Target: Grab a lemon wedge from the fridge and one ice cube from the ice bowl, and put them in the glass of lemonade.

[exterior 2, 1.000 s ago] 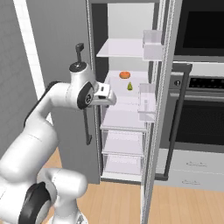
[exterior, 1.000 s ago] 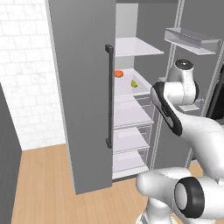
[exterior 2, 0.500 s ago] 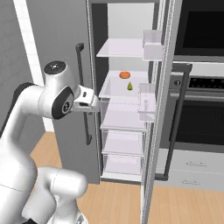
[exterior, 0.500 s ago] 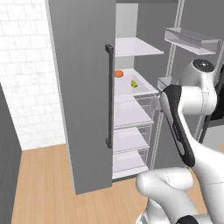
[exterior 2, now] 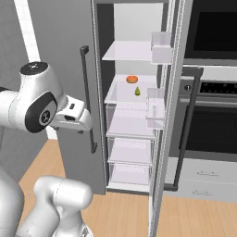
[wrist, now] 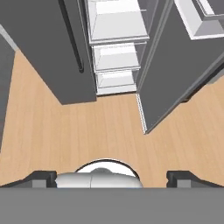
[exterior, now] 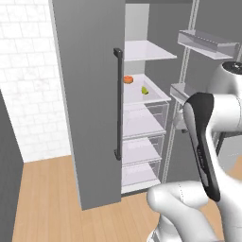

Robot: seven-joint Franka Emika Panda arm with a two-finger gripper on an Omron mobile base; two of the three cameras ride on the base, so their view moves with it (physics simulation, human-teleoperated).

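My end effector (wrist: 109, 177) points down at the wooden floor (wrist: 65, 131), its two dark finger tips (wrist: 39, 177) set far apart at the edges of the hand view with nothing between them, so I read the jaws as spread wide and empty. That fits a hand that has nothing to carry yet. From the right base view the hand (exterior 2: 71, 118) sits folded in close to the arm, well short of the fridge (exterior 2: 134, 28) opening, a tucked pose I take as keeping clear of the open door (exterior 2: 173, 115) and its clear bins. The fridge stands open, one door swung out, the other closed with its dark bar handle (exterior: 118, 104) facing me. Inside, the lemon wedge (exterior: 144, 90) lies on a white shelf (exterior: 156, 97) above the clear drawers, near a flat orange item (exterior: 128, 79) but apart from it. The wedge is toward the shelf's front, so I judge it reachable once I raise and turn the wrist toward it.
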